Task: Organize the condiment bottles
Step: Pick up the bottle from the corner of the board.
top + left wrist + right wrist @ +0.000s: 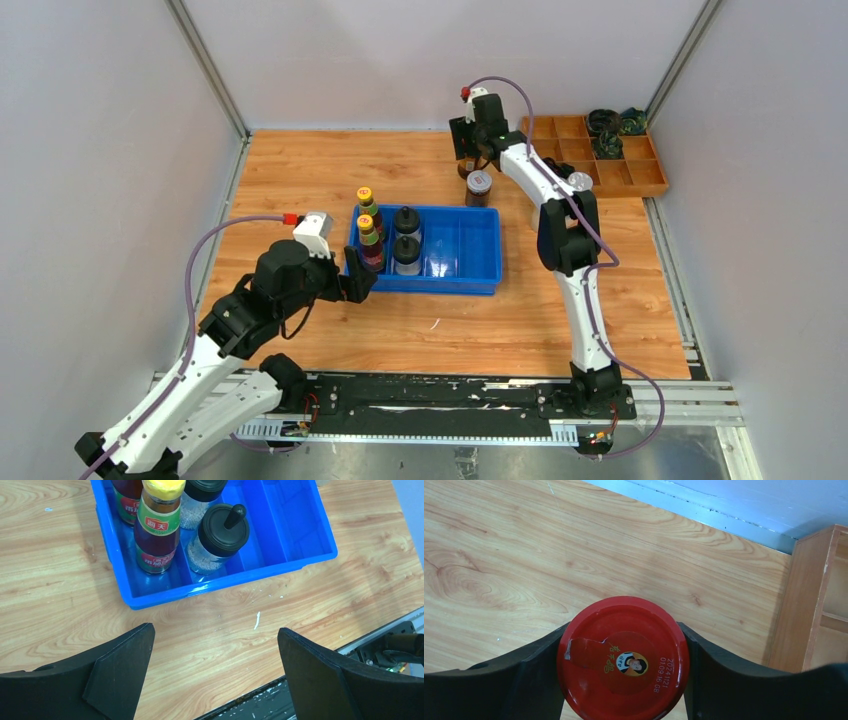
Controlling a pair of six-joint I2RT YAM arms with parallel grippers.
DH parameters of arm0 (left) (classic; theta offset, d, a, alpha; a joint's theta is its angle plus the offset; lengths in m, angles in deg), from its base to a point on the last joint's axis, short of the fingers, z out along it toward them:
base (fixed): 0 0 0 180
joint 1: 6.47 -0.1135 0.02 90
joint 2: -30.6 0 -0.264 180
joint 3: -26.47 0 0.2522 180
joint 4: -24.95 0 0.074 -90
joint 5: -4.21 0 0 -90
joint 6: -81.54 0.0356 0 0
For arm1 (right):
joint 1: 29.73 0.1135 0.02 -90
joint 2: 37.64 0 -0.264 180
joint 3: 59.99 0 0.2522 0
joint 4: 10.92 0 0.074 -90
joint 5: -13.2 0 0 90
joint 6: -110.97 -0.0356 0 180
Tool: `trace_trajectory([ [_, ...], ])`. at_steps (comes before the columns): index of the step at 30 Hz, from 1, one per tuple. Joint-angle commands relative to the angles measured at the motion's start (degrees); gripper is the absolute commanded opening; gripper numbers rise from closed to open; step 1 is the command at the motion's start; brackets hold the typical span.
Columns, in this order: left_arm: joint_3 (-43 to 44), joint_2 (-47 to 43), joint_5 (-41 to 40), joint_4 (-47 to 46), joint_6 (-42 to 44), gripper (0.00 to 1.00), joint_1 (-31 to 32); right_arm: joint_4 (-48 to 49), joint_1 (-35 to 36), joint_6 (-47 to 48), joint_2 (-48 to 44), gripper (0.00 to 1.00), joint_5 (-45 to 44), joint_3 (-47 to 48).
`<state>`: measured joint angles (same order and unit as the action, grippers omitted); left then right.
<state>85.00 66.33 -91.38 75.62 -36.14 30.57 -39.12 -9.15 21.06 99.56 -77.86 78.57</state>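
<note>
Overhead: two robot arms at a wood-grain table (pixel 300 170), grey walls on three sides

L gripper (pixel 358 280): released, jaws spread wide, hovering just off the near-left corner of the blue bin (pixel 490 250), touching nothing

L wrist cam: black fingers (pixel 120 675) frame bare tabletop, w/ the bin's near wall beyond the tips

Blue bin: centre of table, split by dividers into compartments

Yellow-capped sauce bottles (pixel 371 245): two, upright, one behind the other in the bin's leftmost compartment as seen from above; dark red contents, green-and-red labels

Black-lidded shakers (pixel 406 250): two, upright, in the next compartment over, just beside the sauce bottles; clear bodies w/ pale grains inside

R gripper (pixel 624 630): clenched on the red-lidded jar (pixel 623 657), one finger pressed to each side of the lid

Red-lidded jar: at the table's far side, well apart from the bin and near the wooden tray (pixel 640 180); lid carries a round portrait sticker and a torn label; cannot tell if its base is on the wood or off it

Pale-lidded dark jar (pixel 479 187): upright on the table btwn the R gripper and the bin's far-right corner, apart from both

Silver-lidded jar (pixel 580 181): only the lid shows, partly behind the R arm, just beside the tray's near edge

Wooden tray: far-right corner, gridded; black and green coiled items (pixel 610 125) in its far compartments
</note>
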Motion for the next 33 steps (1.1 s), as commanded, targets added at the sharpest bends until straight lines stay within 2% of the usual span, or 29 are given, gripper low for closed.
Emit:
trace_trajectory([
  [1,0.25,-0.87,-0.08,0.92,0.52,1.00,0.60,0.47,0.56,0.55,-0.41,0.71,-2.62,0.31],
  [8,0.05,-0.74,0.09,0.81,0.35,1.00,0.56,1.55,0.82,0.25,-2.19,0.60,-3.00,-1.00],
  [27,-1.09,-2.58,0.62,0.94,-0.64,1.00,0.58,2.48,1.50,-1.42,-10.88,0.59,-3.15,-0.36],
  [33,-1.61,-2.51,0.88,1.06,-1.11,1.00,0.63,0.88,2.53,0.77,-14.08,0.59,-3.79,0.91],
])
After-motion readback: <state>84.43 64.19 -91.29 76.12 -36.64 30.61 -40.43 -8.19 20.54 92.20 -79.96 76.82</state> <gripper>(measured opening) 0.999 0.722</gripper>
